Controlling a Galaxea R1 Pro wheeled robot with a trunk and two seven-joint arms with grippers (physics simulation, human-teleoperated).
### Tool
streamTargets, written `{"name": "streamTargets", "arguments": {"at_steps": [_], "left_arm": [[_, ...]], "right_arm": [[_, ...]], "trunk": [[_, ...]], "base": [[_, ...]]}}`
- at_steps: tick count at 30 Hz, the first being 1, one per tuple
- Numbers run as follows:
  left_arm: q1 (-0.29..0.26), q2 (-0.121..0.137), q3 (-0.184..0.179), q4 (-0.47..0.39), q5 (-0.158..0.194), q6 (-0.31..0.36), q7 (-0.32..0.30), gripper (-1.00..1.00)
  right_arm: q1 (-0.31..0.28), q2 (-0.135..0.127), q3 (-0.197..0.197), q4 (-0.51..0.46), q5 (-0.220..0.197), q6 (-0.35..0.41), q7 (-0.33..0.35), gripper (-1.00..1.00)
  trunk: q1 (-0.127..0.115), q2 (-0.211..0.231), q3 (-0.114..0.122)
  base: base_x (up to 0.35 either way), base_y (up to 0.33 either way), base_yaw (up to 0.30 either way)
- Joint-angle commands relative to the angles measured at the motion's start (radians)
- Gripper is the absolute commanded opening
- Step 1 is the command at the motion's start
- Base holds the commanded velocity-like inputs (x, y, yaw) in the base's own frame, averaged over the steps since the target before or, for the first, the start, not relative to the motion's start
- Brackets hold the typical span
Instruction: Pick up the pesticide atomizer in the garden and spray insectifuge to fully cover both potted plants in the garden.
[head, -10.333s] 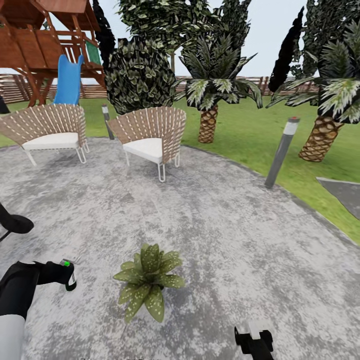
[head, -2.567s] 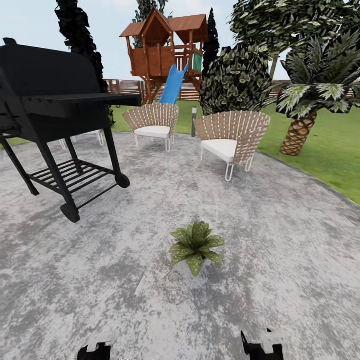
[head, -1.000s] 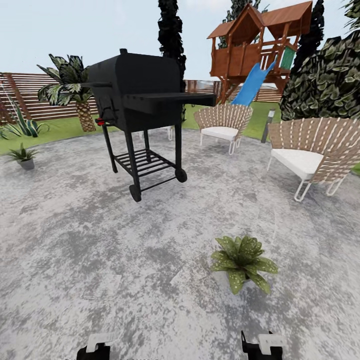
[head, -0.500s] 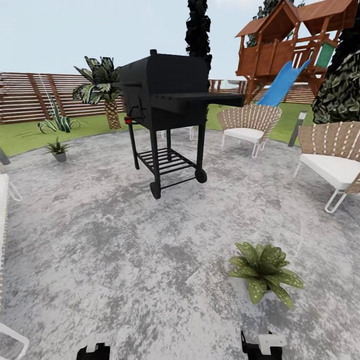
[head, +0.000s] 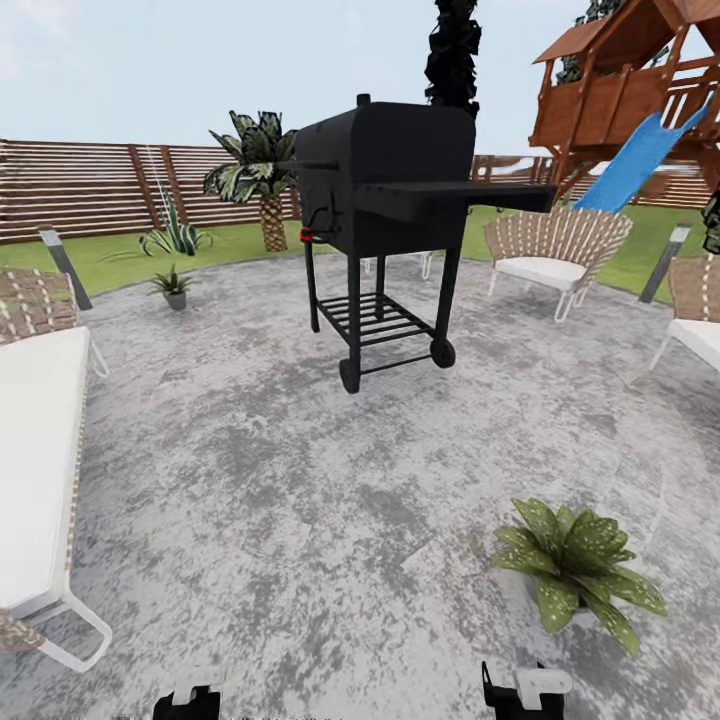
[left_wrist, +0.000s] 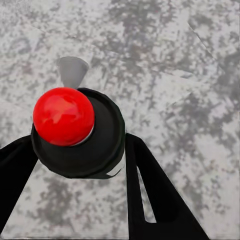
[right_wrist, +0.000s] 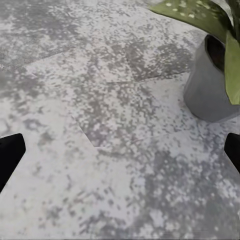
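Bottle (left_wrist: 77, 132): dark, red-topped, upright between the two fingers of the left hand (left_wrist: 75, 165), above the patio.
Left hand: clenched on the bottle; black finger (left_wrist: 155, 195) pressed to its side.
Right hand (right_wrist: 120, 150): released, fingertips (right_wrist: 10, 152) wide apart, nothing between; well above the stone, the grey pot some way off ahead to the right.
Broad-leaved plant (head: 578, 568): spotted leaves, grey pot (right_wrist: 210, 90), on the patio (head: 300, 480) ahead of the right hand.
Spiky plant (head: 174, 287): small, pale pot, far patio edge by the lawn (head: 120, 255).
Grill (head: 385, 215): black, wheeled, mid-patio.
Chair (head: 550, 255): woven, behind the grill.
Fence (head: 100, 185): brown slats, at the back.
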Motion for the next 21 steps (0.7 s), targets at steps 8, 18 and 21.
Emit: {"name": "streamTargets", "arguments": {"at_steps": [8, 18, 21], "left_arm": [[-0.001, 0.0, 0.007, -0.001, -0.007, -0.003, -0.004, -1.0], [-0.001, 0.0, 0.007, 0.001, -0.007, -0.003, -0.004, -1.0], [-0.001, 0.0, 0.007, 0.001, -0.007, -0.003, -0.004, -1.0]], "right_arm": [[0.0, 0.0, 0.009, 0.0, -0.002, -0.001, -0.006, 1.0], [0.0, 0.0, 0.009, 0.0, -0.002, -0.002, -0.006, 1.0], [0.0, 0.0, 0.009, 0.0, -0.002, -0.002, -0.006, 1.0]], "trunk": [[0.0, 0.0, -0.006], [0.0, 0.0, -0.013], [0.0, 0.0, -0.015]], "base": [[0.0, 0.0, 0.279], [0.0, 0.0, 0.279], [0.0, 0.0, 0.279]]}}
